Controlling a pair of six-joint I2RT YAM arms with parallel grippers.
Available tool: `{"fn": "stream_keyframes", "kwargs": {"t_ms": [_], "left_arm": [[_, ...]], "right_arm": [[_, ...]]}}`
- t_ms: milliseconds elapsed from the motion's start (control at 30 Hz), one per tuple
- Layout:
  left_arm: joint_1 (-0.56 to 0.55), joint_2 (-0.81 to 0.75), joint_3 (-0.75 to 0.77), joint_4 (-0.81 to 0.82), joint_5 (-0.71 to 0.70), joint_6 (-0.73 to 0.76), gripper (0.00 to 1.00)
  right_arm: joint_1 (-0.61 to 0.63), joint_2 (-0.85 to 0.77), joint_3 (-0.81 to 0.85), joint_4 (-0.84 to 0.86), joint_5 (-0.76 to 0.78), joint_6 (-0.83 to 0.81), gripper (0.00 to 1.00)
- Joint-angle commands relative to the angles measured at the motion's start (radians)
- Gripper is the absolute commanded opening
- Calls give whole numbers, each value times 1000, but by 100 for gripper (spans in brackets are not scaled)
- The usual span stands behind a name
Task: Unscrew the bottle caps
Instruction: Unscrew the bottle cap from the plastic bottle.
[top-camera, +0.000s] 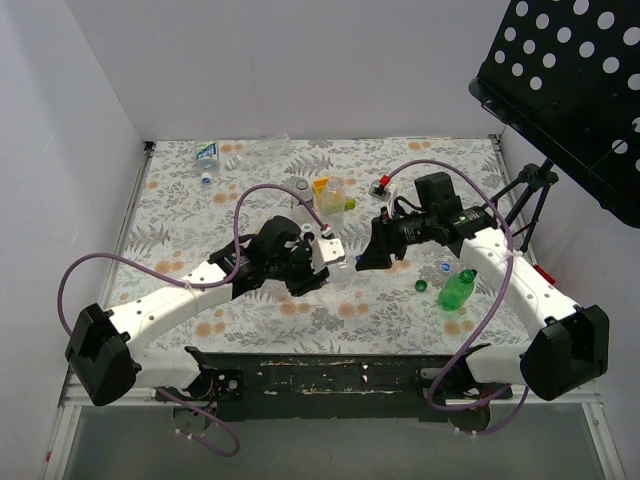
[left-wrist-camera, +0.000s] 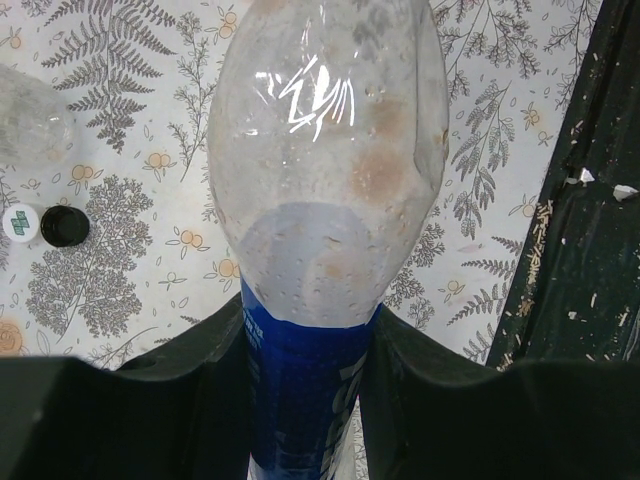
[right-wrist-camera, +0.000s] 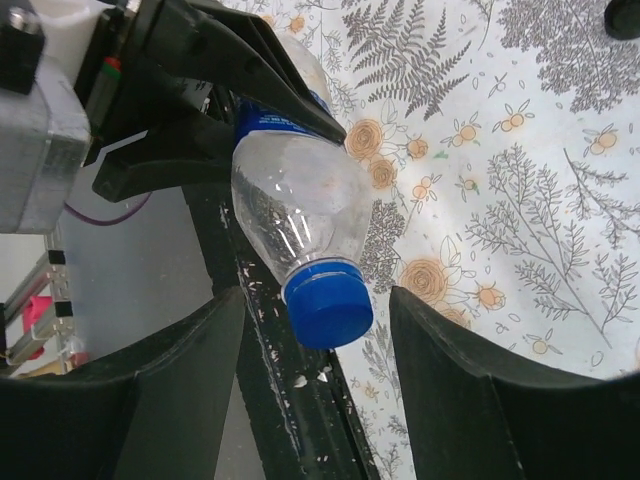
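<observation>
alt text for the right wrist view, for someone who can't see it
A clear bottle with a blue cap pokes between the open fingers of the right gripper, not gripped. The left gripper holds it by its blue label, over a fern-print tablecloth.

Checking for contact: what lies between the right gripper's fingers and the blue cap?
Nothing but bare gaps on both sides, in the right wrist view: the blue cap on the bottle sits untouched inside the open right gripper.
</observation>
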Motion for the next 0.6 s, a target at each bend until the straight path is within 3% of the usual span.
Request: {"fn": "stream_keyframes", "kwargs": {"t_ms": [0,300,567], "left_arm": [[-6,-43,-8,38,-17,-1,9],[-7,-41,-9,38,-17,1,9],[-7,-49,-9,41,-12,5,9]], "right_arm": [[-12,-32,-17,45,-34,63,65],[-29,-39,-20,58,-86,61,52],[-30,-38,-22,49,-149,-15,23]]}}
